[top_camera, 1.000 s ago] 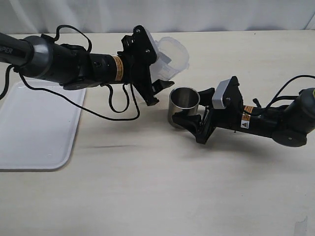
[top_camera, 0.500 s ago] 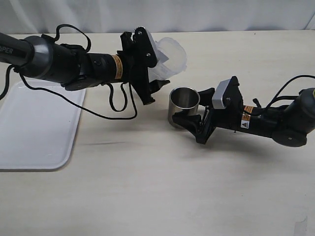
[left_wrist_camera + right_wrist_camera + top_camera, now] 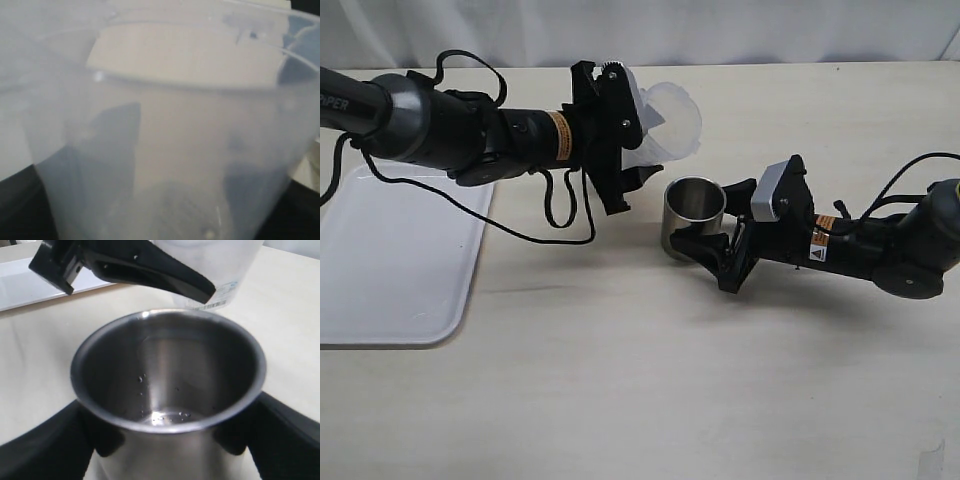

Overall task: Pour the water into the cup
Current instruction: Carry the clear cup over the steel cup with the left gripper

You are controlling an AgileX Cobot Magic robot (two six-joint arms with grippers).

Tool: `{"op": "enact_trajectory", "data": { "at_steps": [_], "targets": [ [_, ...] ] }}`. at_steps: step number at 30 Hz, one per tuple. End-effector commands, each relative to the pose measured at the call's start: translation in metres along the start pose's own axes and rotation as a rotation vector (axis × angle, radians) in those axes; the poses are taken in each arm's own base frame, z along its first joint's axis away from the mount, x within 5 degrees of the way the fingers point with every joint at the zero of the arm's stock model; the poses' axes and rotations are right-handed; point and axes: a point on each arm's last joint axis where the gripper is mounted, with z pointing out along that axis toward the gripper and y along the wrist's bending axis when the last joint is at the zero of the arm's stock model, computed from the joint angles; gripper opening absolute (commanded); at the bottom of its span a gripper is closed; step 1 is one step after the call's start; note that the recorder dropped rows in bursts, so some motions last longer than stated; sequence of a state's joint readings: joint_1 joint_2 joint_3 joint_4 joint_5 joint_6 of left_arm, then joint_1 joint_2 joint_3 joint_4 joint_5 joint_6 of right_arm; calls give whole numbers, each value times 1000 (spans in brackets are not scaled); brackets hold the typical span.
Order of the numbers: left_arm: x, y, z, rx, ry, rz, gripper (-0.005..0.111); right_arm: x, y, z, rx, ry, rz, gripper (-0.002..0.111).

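The steel cup point(image 3: 695, 214) stands on the table right of centre. My right gripper point(image 3: 704, 238) is shut on the cup, with a black finger pressed against each side; the right wrist view shows the gripper point(image 3: 167, 445) holding the cup point(image 3: 167, 390). A small shiny pool of water point(image 3: 172, 416) lies at the cup's bottom, and droplets cling to the inner wall. My left gripper point(image 3: 638, 130) is shut on a translucent plastic beaker point(image 3: 668, 125), holding it tilted above and behind the cup. The beaker point(image 3: 165, 125) fills the left wrist view, and the fingers point(image 3: 112, 150) show as dark shapes through it.
A white tray point(image 3: 390, 260) lies at the left edge of the table and also shows in the right wrist view point(image 3: 30, 285). Black cables hang under the left arm point(image 3: 450, 130). A left gripper finger point(image 3: 145, 270) hangs just above the cup's far rim.
The left wrist has rolled, turning the beaker, and its lower finger has drawn left, away from the cup. The right arm and the cup have not moved.
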State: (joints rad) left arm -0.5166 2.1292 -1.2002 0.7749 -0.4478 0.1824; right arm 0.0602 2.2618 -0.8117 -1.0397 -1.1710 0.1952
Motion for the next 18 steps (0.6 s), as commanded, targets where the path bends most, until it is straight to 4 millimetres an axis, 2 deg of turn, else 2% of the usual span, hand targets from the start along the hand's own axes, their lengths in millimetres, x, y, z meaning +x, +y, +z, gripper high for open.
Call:
{"op": "enact_trajectory", "data": {
  "at_steps": [1, 11, 18],
  "targets": [
    [-9, 4, 2, -54, -10, 42, 0, -1, 1, 0, -9, -10, -14, 4],
    [-17, 0, 5, -83, 1, 173, 0, -1, 1, 0, -9, -10, -14, 4],
    [-16, 3, 5, -125, 26, 169, 0, -1, 1, 0, -9, -10, -14, 4]
  ]
}}
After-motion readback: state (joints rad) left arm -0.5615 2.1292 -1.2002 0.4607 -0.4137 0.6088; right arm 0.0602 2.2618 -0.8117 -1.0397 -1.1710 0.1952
